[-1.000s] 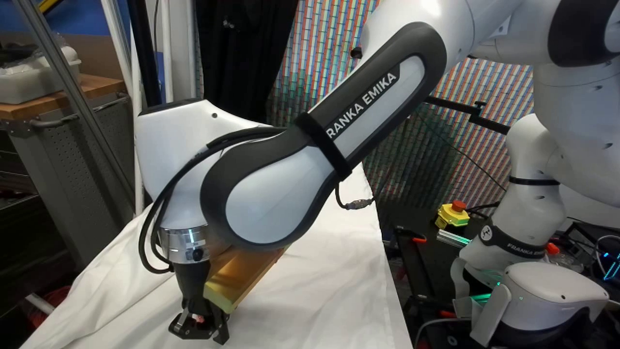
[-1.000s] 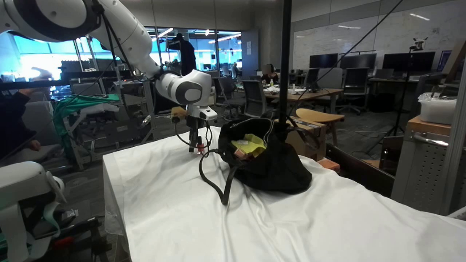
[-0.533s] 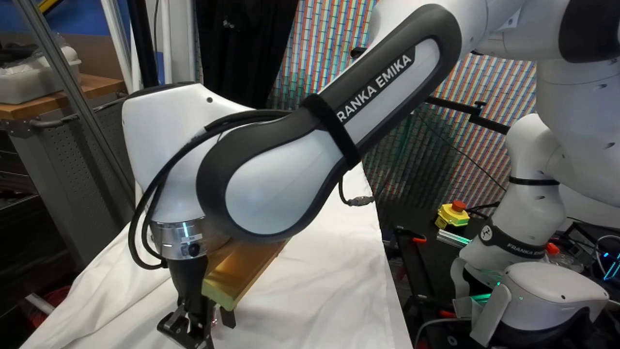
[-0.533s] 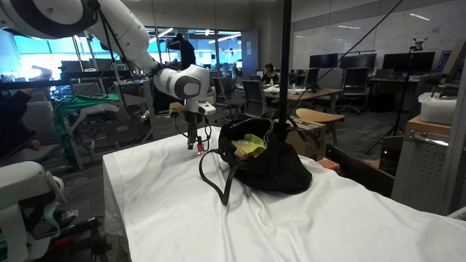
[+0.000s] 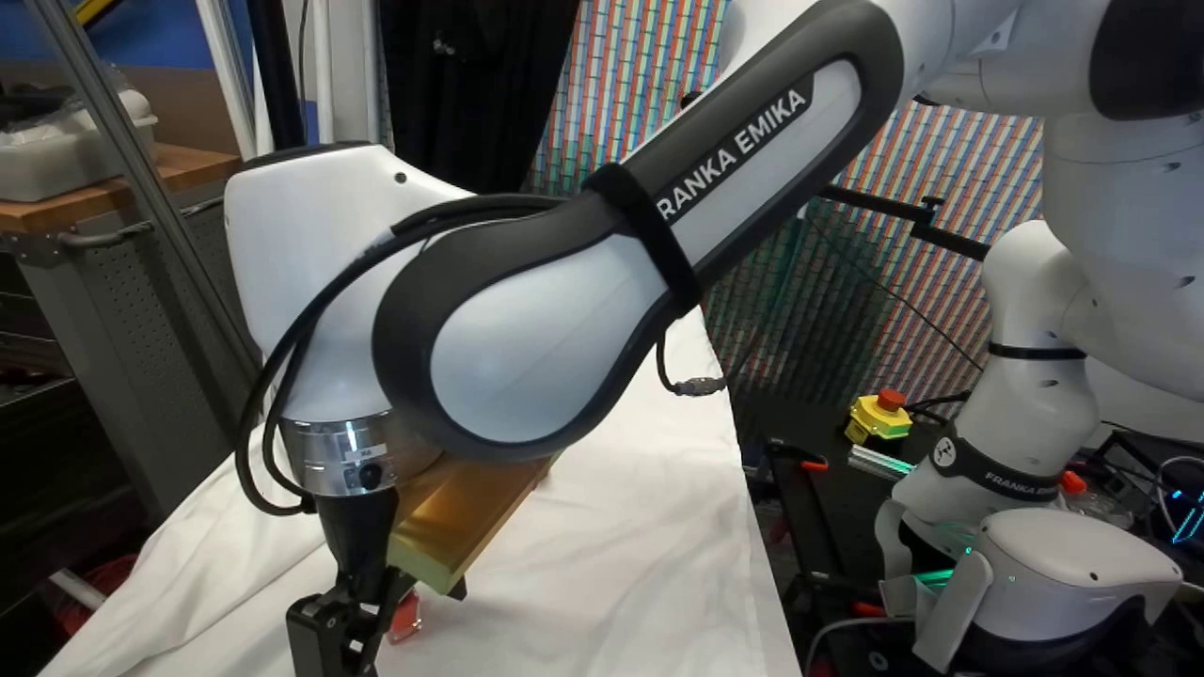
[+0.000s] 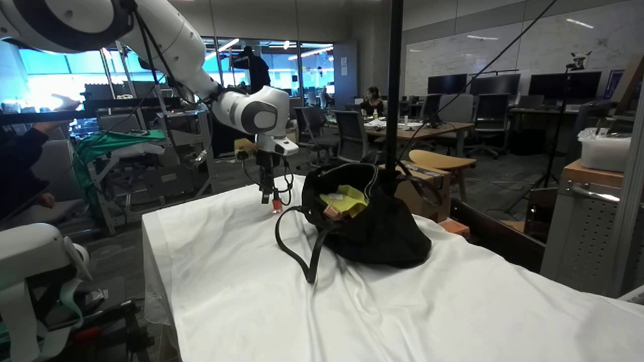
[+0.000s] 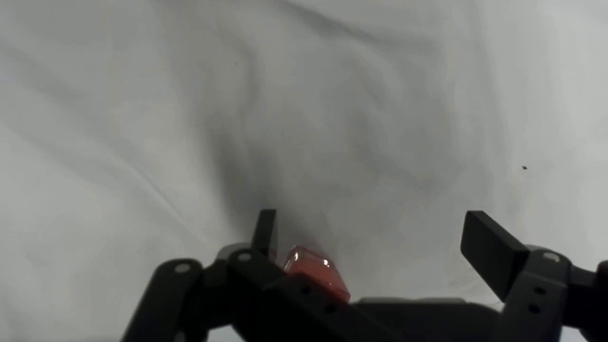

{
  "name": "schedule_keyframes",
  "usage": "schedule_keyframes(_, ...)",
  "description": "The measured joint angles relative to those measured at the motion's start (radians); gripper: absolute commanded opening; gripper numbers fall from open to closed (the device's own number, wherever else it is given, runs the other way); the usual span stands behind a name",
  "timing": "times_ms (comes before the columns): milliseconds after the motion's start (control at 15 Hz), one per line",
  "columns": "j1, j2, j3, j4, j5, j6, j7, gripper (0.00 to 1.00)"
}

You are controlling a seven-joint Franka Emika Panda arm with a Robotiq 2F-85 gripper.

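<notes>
Black two-fingered end effector (image 7: 373, 228), newly spread wide, leaves the small, blocky, glossy red item (image 7: 317, 271) ungripped nearby.

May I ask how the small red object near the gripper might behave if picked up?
The small red object shows bright glints, so its glossy surface may be slippery. Its straight edges suggest it would probably resist rolling. Being small next to the gripper, it is likely light.

In an exterior view, blue-white glass windows (image 6: 53, 75) blow out far behind the white wrinkled tablecloth (image 6: 226, 261), dim around it. Wrist view: tablecloth greyish, slightly soft, diffuse shadows across it; glints on the glossy red angular object (image 7: 319, 273).
</notes>
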State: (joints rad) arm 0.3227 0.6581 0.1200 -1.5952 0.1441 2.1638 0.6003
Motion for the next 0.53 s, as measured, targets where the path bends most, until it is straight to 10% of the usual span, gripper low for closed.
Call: schedule_keyframes(533,0.0,0.004,-0.019,0.021,-0.003,-0.002,0.0,1.0)
